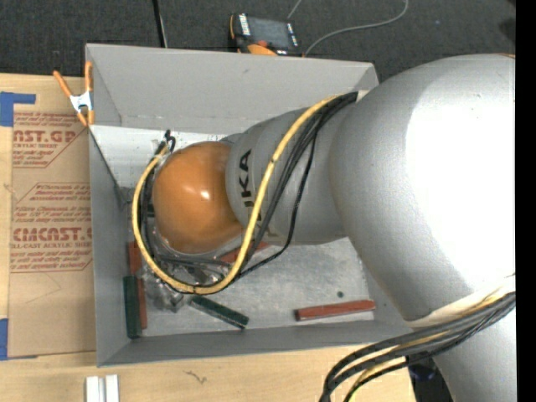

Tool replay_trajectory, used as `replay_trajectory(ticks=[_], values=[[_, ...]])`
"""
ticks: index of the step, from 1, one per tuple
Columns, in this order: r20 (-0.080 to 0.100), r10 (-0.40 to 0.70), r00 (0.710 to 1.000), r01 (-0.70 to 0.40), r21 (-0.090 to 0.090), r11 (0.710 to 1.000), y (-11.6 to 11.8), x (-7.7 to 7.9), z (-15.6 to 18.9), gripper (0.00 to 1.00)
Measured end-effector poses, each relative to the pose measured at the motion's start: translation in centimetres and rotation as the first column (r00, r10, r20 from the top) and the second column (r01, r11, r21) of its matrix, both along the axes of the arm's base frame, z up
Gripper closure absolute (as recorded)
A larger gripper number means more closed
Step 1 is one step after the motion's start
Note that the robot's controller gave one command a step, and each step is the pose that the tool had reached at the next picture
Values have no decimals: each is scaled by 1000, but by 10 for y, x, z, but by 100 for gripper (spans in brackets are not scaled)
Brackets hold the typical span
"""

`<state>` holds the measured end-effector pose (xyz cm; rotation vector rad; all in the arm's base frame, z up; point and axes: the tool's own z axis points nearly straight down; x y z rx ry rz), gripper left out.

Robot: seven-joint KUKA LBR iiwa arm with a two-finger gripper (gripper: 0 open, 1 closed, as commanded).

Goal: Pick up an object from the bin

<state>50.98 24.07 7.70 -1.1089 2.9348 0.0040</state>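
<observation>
My gripper [166, 292] is low in the bin's near left corner, mostly hidden under the arm's orange dome. Just left of it a dark green bar [130, 307] lies along the left wall, with a red-brown strip [139, 306] beside it. A dark green pen-like stick [220, 311] lies slanted on the floor just right of the gripper. I cannot see whether anything is held.
A red-brown flat stick [334, 311] lies near the bin's front wall, to the right. The arm and its dome cover the middle and right of the bin, with yellow and black cables looping around the dome.
</observation>
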Motion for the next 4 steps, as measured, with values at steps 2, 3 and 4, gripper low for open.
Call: replay_trajectory(ticks=[2,3,4], values=[[-2,-143,990,143,0,990,-4,56,18,0],[6,-184,983,184,3,983,3,84,80,0],[-8,-262,965,262,-7,965,-39,82,-12,0]])
